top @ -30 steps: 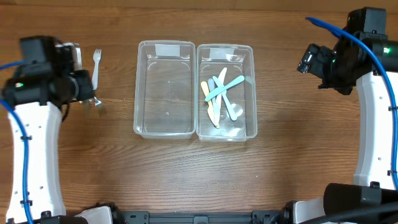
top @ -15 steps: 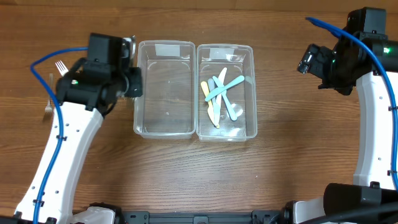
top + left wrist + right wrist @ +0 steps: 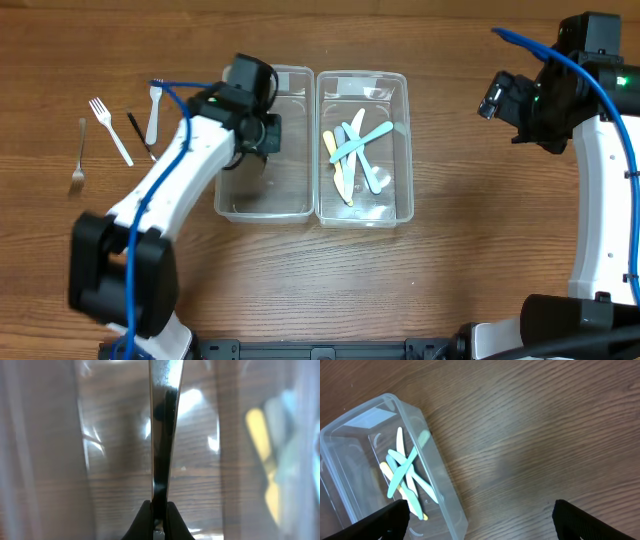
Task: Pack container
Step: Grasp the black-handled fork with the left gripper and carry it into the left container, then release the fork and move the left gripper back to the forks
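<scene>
Two clear plastic containers stand side by side mid-table. The left container (image 3: pixel 262 213) has my left gripper (image 3: pixel 262 135) hanging over its upper half. That gripper (image 3: pixel 159 522) is shut on a thin shiny metal utensil (image 3: pixel 162 435), held edge-on and pointing down into the container; what kind of utensil it is I cannot tell. The right container (image 3: pixel 362 222) holds several pastel plastic utensils (image 3: pixel 355 150), also seen in the right wrist view (image 3: pixel 405 472). My right gripper (image 3: pixel 482 520) stands open over bare wood, right of that container (image 3: pixel 442 485).
On the table left of the containers lie a metal fork (image 3: pixel 80 160), a white fork (image 3: pixel 108 128), a thin black utensil (image 3: pixel 136 130) and another white fork (image 3: pixel 153 110). The right arm (image 3: pixel 545 100) hovers at the far right edge.
My left arm has swung from the table's left side rightward to above the left container, carrying the metal utensil. The right arm has not moved.
</scene>
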